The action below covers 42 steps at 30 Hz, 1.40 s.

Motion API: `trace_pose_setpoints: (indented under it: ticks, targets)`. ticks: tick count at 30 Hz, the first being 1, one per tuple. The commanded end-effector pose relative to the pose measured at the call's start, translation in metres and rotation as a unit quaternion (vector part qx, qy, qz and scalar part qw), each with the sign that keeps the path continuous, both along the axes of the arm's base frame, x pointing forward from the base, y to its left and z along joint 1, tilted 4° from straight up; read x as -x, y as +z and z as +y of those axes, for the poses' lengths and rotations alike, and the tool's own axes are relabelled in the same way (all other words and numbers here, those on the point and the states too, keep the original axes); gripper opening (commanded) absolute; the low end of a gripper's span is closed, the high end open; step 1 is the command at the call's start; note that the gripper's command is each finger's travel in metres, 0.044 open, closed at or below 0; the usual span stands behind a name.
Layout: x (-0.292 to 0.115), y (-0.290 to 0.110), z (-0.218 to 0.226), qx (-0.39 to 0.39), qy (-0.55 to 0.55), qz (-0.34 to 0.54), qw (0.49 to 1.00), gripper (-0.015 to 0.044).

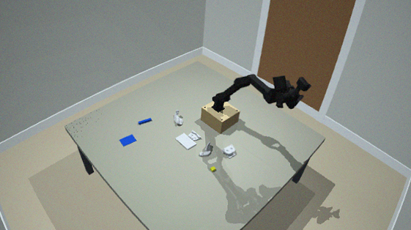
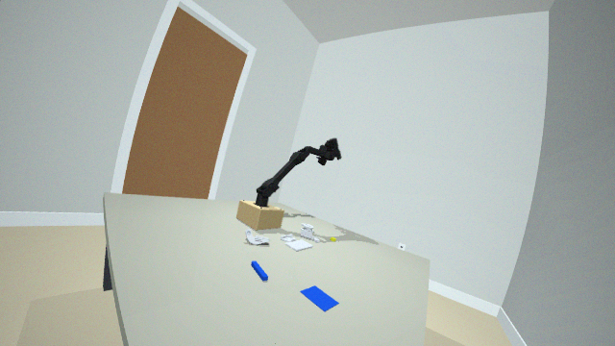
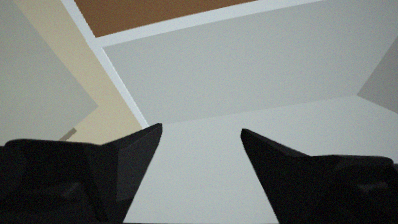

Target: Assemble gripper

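Note:
My gripper is open and empty, raised high at the right in the top view, away from the parts. One curved white jaw lies nearest the blue bar. Another white jaw lies nearer the yellow cube. A white part with two dark spots, seemingly the gripper base, stands right of that jaw. A small angular white part, possibly the housing plate, lies against or beside a flat white rectangle. The parts are too small to show pins or teeth clearly.
The arm stands on a wooden box behind the parts. A yellow cube, a blue bar and a flat blue rectangle also lie on the table.

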<state>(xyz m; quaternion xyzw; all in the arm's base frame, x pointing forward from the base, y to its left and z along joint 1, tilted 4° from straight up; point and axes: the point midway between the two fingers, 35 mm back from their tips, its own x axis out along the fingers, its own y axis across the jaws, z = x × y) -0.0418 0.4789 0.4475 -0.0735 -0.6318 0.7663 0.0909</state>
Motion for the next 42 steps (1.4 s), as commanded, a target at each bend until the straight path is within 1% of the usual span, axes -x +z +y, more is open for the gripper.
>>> trace_pose_setpoints:
  ticks: [1,2,11,22,32,42]
  targets:
    - [0.000,0.000,0.000,0.000,0.000,0.000,1.000,0.0426]
    - [-0.001,0.000,0.000,0.000,-0.001,0.001,1.000,0.0440]
    - [-0.031,-0.010,0.017,-0.009,-0.072,0.023,0.997,0.0440]
    - [-0.077,-0.032,0.037,-0.017,-0.177,0.032,0.984,0.0440]
    - [-0.122,-0.062,0.047,-0.016,-0.274,0.015,0.962,0.0440]
    - [-0.167,-0.099,0.048,-0.005,-0.364,-0.024,0.931,0.0440]
